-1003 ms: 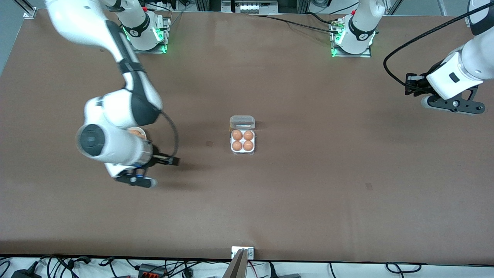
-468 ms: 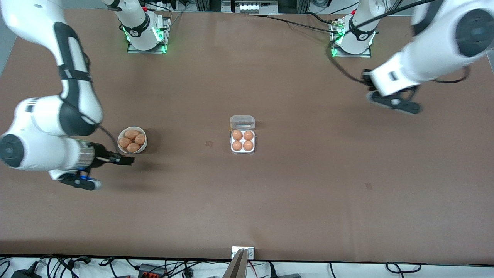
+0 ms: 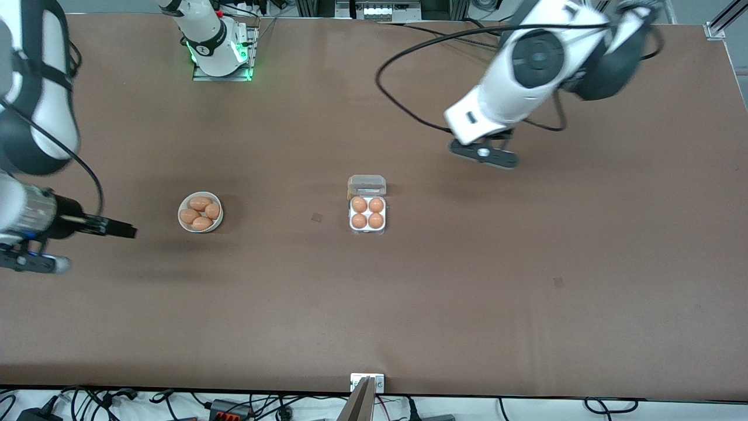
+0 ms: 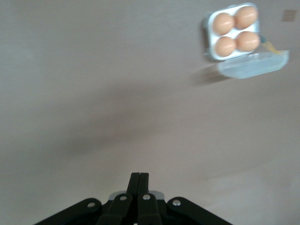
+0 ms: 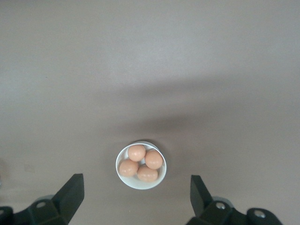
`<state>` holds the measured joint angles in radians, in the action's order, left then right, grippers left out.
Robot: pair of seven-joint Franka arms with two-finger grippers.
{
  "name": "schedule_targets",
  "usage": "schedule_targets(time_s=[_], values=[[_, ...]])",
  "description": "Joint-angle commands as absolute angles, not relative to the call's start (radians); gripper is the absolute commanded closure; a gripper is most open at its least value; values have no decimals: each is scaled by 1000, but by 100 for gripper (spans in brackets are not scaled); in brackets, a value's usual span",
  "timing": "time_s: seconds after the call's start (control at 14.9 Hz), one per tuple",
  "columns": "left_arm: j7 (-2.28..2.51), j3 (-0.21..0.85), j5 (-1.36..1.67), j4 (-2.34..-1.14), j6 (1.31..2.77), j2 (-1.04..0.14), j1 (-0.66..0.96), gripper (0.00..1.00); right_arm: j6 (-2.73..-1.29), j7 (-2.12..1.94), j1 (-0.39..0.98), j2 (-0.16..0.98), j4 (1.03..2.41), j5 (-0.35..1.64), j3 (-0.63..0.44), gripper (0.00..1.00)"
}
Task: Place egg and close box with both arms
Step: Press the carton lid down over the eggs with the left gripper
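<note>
The clear egg box (image 3: 367,214) stands mid-table with its lid (image 3: 367,185) open and tipped back. Brown eggs (image 3: 367,213) fill every cell. It also shows in the left wrist view (image 4: 233,30), with the lid (image 4: 253,66) lying open beside it. My left gripper (image 3: 484,155) is shut and empty (image 4: 139,178), over bare table between the left arm's base and the box. My right gripper (image 3: 108,228) is open and empty (image 5: 136,192), over the table at the right arm's end, apart from the bowl.
A round white bowl (image 3: 200,225) holding several brown eggs sits between the right gripper and the box. It also shows in the right wrist view (image 5: 123,176). A small metal bracket (image 3: 367,381) sits at the table edge nearest the camera.
The right arm has swung away from the bowl toward its end of the table, uncovering the bowl. The left arm has swung in from its end toward the box. Box and eggs are unmoved.
</note>
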<state>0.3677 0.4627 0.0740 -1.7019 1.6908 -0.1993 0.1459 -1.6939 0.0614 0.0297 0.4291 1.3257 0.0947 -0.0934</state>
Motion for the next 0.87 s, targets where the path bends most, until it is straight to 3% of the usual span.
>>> schedule_targets(time_s=[0.0,0.4,0.8], values=[[463,515,86,-1718,1811,-277,176,99,-1690,47,41,330,1405,75,-109,0],[601,512,71,-1720,2090,-465,330,99,-1738,40,-2,279,1439,78,-101,0],[682,505,-44,-1712,2330,-607,388,99,-1663,52,23,278,1424,46,-103,0]])
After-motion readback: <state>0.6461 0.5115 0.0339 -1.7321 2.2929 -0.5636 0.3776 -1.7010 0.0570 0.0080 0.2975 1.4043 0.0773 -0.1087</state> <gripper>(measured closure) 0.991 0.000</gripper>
